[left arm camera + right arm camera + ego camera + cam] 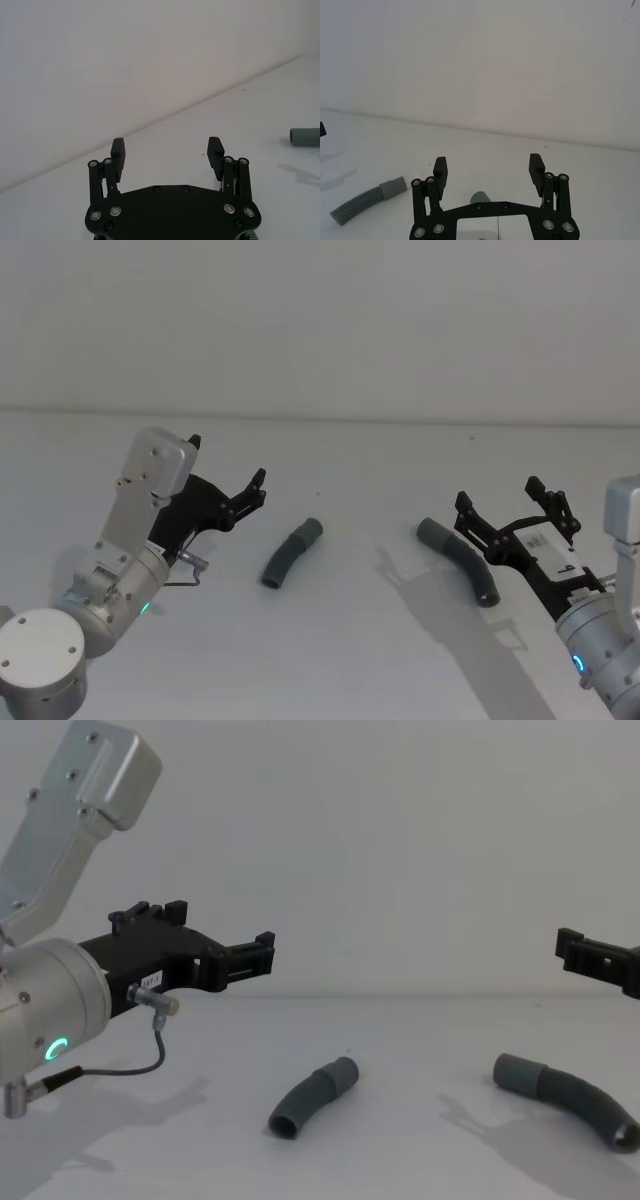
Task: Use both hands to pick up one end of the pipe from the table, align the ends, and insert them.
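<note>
Hovering above table, left gripper and right gripper both spread wide, empty. Lying flat: first hose piece at 5 o'clock from left gripper; second hose piece at 7 o'clock from right gripper, near. Pieces well apart.

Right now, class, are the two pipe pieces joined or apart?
Apart: left piece and right piece lie separately on the table, bare surface between. Left gripper and right gripper hover open nearby.
</note>
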{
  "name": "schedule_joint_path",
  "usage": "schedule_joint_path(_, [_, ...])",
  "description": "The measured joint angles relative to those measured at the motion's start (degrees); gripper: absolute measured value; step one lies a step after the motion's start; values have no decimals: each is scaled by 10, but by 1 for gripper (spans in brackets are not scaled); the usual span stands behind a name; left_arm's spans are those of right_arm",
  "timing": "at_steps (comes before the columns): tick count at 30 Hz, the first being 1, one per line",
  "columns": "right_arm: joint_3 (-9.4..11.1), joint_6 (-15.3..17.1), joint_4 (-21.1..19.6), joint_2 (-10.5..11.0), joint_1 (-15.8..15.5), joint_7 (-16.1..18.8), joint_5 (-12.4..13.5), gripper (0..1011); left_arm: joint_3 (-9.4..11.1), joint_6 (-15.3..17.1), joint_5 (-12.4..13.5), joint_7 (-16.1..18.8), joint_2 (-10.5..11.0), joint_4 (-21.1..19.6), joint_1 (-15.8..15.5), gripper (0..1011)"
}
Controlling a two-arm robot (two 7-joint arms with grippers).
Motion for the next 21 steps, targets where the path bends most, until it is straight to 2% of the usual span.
schedule_joint_path(21, [0,0,0,0,0,0,0,1001,0,0,0,0,0,0,0,1001])
